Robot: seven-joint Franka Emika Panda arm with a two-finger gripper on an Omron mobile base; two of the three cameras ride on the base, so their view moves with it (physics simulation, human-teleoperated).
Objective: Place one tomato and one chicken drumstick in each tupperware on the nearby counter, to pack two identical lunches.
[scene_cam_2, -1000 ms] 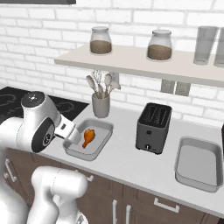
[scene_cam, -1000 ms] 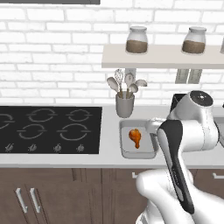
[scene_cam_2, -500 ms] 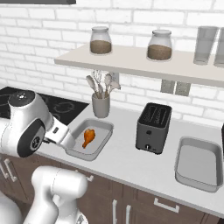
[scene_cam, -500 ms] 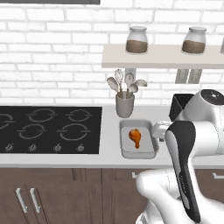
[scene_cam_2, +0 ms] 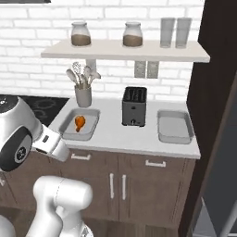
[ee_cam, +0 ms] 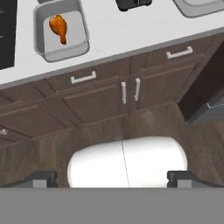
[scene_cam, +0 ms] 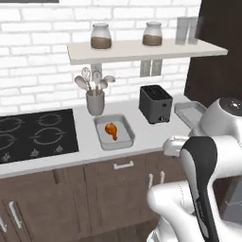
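Drumstick (scene_cam: 112, 130) lies alone in one tupperware (scene_cam: 113, 132) on the counter (scene_cam_2: 120, 134), second tupperware (scene_cam_2: 175, 127) is empty, and fingers (ee_cam: 112, 177) are wide open, holding nothing.

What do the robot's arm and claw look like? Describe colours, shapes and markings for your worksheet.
The arm has glossy white, rounded shells with black joint bands and a dark round cap with small markings at one joint. No loose cables show. The claw ends in two small dark grey, blocky fingertips.
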